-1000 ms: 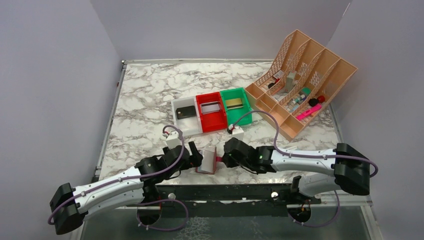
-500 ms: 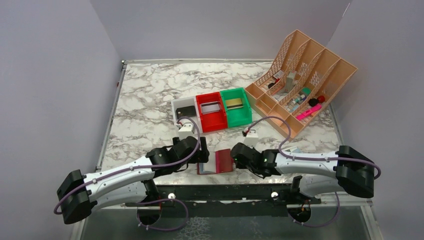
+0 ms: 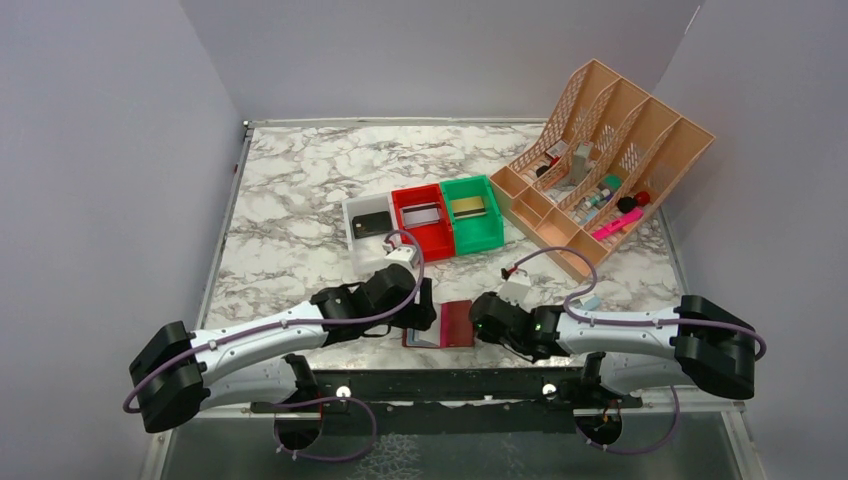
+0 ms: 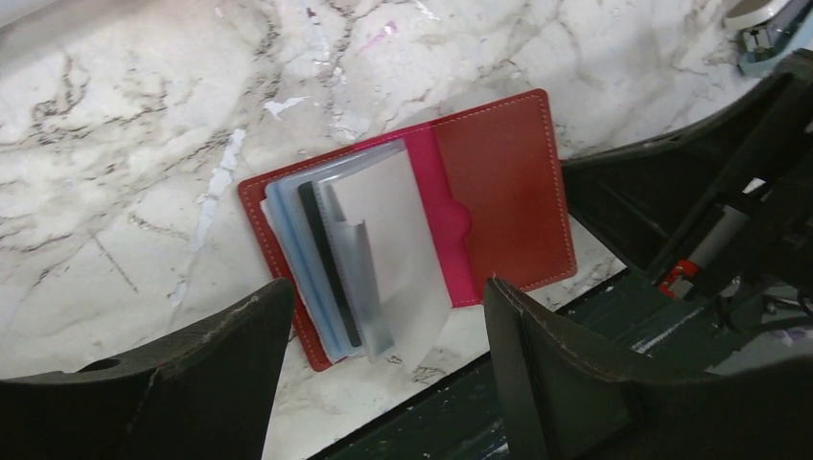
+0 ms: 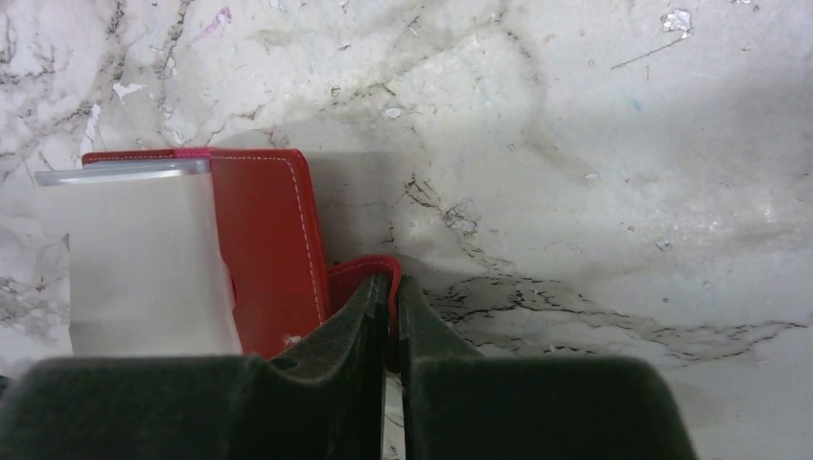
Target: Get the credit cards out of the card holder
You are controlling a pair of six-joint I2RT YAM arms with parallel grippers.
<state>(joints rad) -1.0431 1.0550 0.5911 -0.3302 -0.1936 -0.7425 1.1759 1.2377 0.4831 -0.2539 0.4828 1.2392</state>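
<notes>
1. Left hand [image 4: 383, 287] hangs wide open just above the card holder [image 4: 499, 182], its fingers straddling the clear sleeves [image 4: 383, 240], seemingly lining up to pick at whatever sits in them.
2. The right hand [image 5: 391, 283] is almost closed, pinching the red tab [image 5: 360, 271] at the holder's edge. I judge it anchors the cover so the holder lies open and cannot slide.
3. The holder lies spread flat on the counter [image 4: 144, 96], at the near edge, between both hands.
4. A dark strip [image 4: 321, 259] shows among the sleeves. It is possibly a card, but I cannot tell.
5. Farther back, a black card [image 3: 371, 223] lies in the white bin [image 3: 353, 212], a grey card [image 3: 421, 214] in the red bin [image 3: 430, 250] and a gold card [image 3: 467, 206] in the green bin [image 3: 480, 238], so most of the job looks done.
</notes>
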